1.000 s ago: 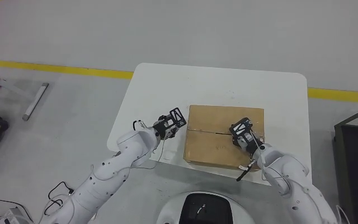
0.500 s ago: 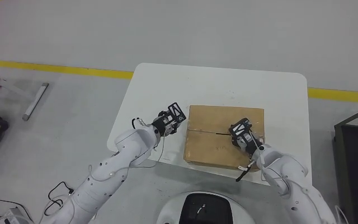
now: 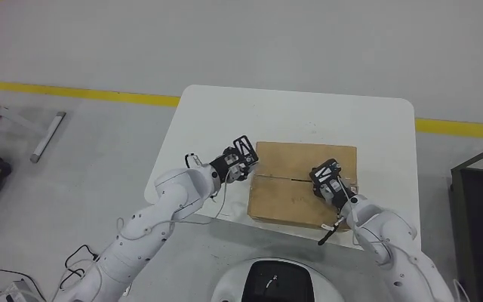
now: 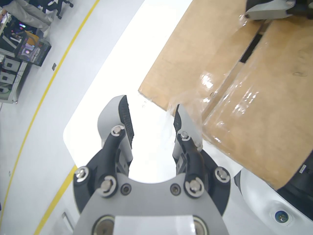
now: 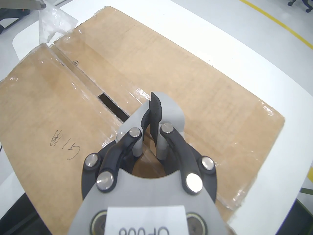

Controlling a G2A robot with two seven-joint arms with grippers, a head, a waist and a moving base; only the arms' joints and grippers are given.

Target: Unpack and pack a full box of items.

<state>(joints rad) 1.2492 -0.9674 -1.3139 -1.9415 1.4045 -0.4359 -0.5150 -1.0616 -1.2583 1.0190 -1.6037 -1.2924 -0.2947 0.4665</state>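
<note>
A brown cardboard box [image 3: 290, 162] lies shut on the white table [image 3: 302, 113], with clear tape along its middle seam [image 5: 80, 76]. My left gripper [image 3: 243, 148] is open at the box's left end [image 4: 220, 50]. A peeled flap of clear tape [image 5: 53, 23] clings to one of its fingertips [image 4: 179, 121], and nothing sits between the fingers of that gripper [image 4: 151, 117]. My right gripper [image 3: 326, 175] is shut, its tips [image 5: 152, 113] resting on the box top [image 5: 195, 86] at the seam, beside a short dark gap [image 5: 112, 106].
The box takes up the front half of the table; bare white top lies behind it and to its left. A yellow floor line [image 3: 90, 95] runs behind the table. A dark rack [image 3: 468, 196] stands at the right edge.
My left gripper has shifted right and slightly away, closer to the box's left end, and its fingers look wider apart. The right gripper and the box have stayed put.
</note>
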